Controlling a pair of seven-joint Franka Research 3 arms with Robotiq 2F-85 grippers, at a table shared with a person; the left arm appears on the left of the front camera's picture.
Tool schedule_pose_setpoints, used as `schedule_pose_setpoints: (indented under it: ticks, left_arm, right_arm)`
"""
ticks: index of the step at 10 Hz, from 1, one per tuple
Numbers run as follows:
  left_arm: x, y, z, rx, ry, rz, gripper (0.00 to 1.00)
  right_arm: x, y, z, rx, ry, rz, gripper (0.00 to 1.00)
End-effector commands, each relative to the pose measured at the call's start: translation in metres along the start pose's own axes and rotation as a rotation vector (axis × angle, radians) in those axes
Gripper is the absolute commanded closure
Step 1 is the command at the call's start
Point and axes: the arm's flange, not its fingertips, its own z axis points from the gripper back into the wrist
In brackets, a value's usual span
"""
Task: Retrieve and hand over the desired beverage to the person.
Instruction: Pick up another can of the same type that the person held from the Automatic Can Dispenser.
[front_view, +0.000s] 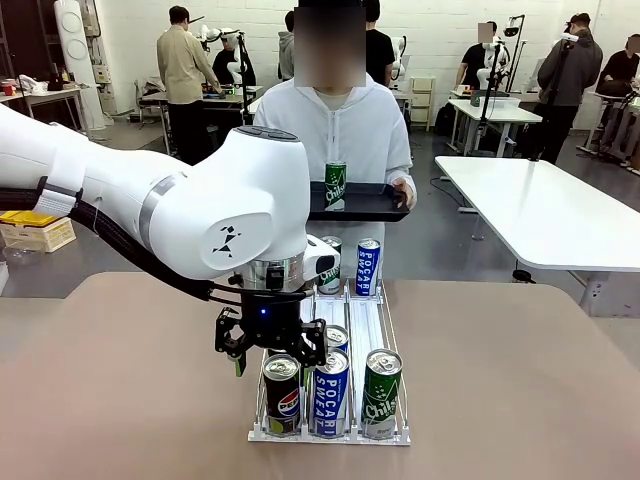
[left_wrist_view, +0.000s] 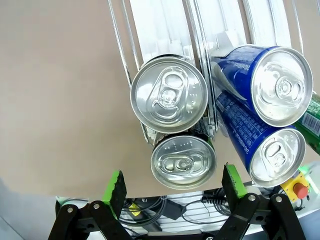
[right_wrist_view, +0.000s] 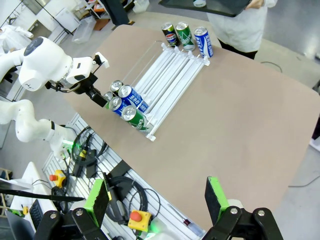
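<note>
- Right wrist view: right gripper (right_wrist_view: 156, 197), high above the near edge of the table (right_wrist_view: 240, 120); green pads wide apart; nothing between them.
- Front row of the wire rack (front_view: 330, 436), nearest the robot: Pepsi can (front_view: 282, 395) in the left lane; Pocari Sweat can (front_view: 331, 392) in the middle lane; green can (front_view: 381, 393) in the right lane; all upright, side by side.
- Left gripper (front_view: 275, 352), pointing down over the left lane, just above and behind the Pepsi can; in the left wrist view the pads (left_wrist_view: 114, 187) stood apart, one to each side of that can's silver top (left_wrist_view: 183, 161); nothing clamped; contact could not be told.
- Second row: one silver-topped can (left_wrist_view: 169, 93) directly behind the Pepsi can; one blue can (left_wrist_view: 280, 85) behind the Pocari Sweat can.
- Far end of the rack: a blue Pocari can (front_view: 368, 267) upright; a further can (front_view: 331, 268) beside it, partly hidden by the arm.
- Beyond the far table edge: person (front_view: 335, 120) in a white hooded jacket, facing the robot; flat black tray (front_view: 365, 203) held level at waist height.
- On the tray: one green can on the tray (front_view: 335, 185), upright, toward its left side.
</note>
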Motion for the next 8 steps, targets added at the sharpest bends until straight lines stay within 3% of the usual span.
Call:
schedule_pose_setpoints:
  ticks: [1, 8]
  left_arm:
    - [0.010, -0.001, -0.007, 0.023, -0.019, 0.060, 0.00]
    - [0.024, 0.010, -0.020, -0.006, 0.010, 0.114, 0.00]
  right_arm:
    - [0.001, -0.001, 0.000, 0.023, -0.009, 0.015, 0.00]
    - [0.001, -0.001, 0.000, 0.023, -0.009, 0.015, 0.00]
